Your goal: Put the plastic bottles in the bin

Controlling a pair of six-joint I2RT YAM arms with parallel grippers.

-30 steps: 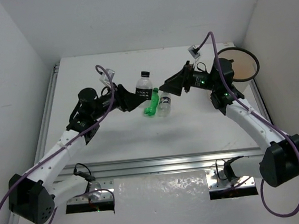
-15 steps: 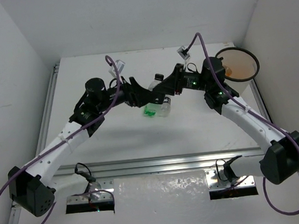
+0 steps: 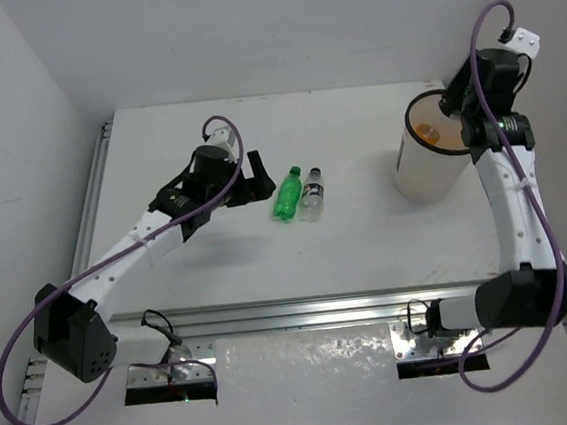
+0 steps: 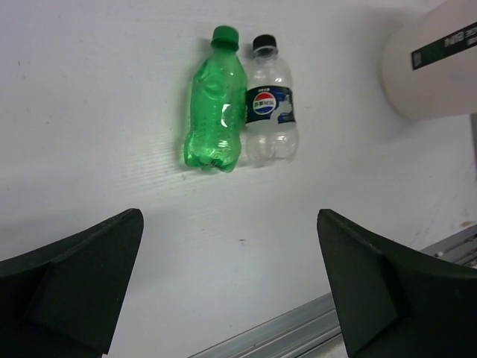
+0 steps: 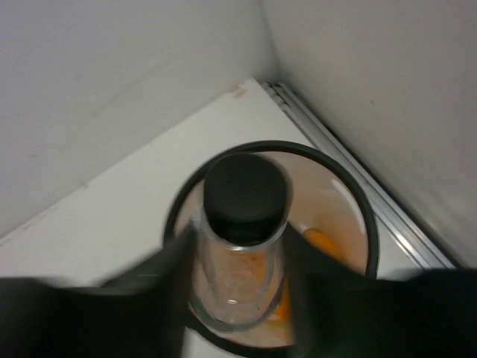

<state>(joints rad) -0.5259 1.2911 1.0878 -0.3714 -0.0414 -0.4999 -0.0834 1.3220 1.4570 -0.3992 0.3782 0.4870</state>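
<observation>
Right fingers (image 5: 170,297) clamped on black-capped clear bottle (image 5: 246,200) over the bin (image 5: 361,215), left fingers (image 4: 80,277) wide apart, empty, near green bottle (image 4: 214,112).

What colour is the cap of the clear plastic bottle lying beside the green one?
Black. The cap of the clear plastic bottle shows best in the left wrist view.

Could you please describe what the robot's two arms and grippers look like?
The left arm and right arm have white links, black joint housings and black bases; a thin purple cable loops along each. The left gripper has two broad, black, wedge-shaped fingers; the right gripper is black too.
</observation>
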